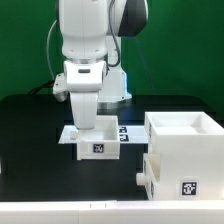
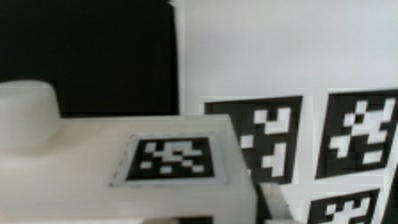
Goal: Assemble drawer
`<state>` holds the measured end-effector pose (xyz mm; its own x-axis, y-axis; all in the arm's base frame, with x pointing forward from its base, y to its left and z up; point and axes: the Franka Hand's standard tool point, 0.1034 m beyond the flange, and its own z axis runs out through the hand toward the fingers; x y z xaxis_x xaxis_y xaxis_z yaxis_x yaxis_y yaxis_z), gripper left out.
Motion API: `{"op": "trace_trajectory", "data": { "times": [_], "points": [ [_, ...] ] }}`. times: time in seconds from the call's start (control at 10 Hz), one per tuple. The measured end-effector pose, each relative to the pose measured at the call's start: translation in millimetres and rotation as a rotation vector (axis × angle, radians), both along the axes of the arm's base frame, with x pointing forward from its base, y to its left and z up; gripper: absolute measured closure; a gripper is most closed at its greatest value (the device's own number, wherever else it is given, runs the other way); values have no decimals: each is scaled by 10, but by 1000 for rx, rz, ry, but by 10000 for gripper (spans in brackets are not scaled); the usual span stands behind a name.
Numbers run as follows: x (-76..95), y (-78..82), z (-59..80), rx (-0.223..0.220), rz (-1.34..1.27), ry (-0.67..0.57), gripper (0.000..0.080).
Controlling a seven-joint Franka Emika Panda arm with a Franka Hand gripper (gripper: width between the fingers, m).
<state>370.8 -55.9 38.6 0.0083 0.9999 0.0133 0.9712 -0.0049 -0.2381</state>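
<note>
Pincer (image 1: 88, 128) lowered onto small tray (image 1: 97, 144) over marker board (image 1: 122, 133); nearly closed, most likely holding something; casing (image 1: 187, 150) apart.

Free room: open black bench (image 1: 30, 150) beside the hand (image 1: 93, 128). Obstacles: small tray (image 1: 97, 143) directly beneath; large casing (image 1: 185, 150) close alongside.

the white cube-shaped casing (image 1: 182, 153) sits upright at the exterior view's right, open top up, a tag on its front. a smaller white tagged tray (image 1: 97, 143) (image 2: 175, 160) lies apart at centre.
</note>
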Motion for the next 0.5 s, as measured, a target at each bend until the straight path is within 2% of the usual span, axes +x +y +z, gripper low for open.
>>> {"op": "trace_trajectory", "data": {
  "times": [0.3, 0.5],
  "points": [
    [-12, 2, -4, -1, -5, 15, 760],
    [-14, -17, 42, -1, -7, 91, 760]
  ]
}}
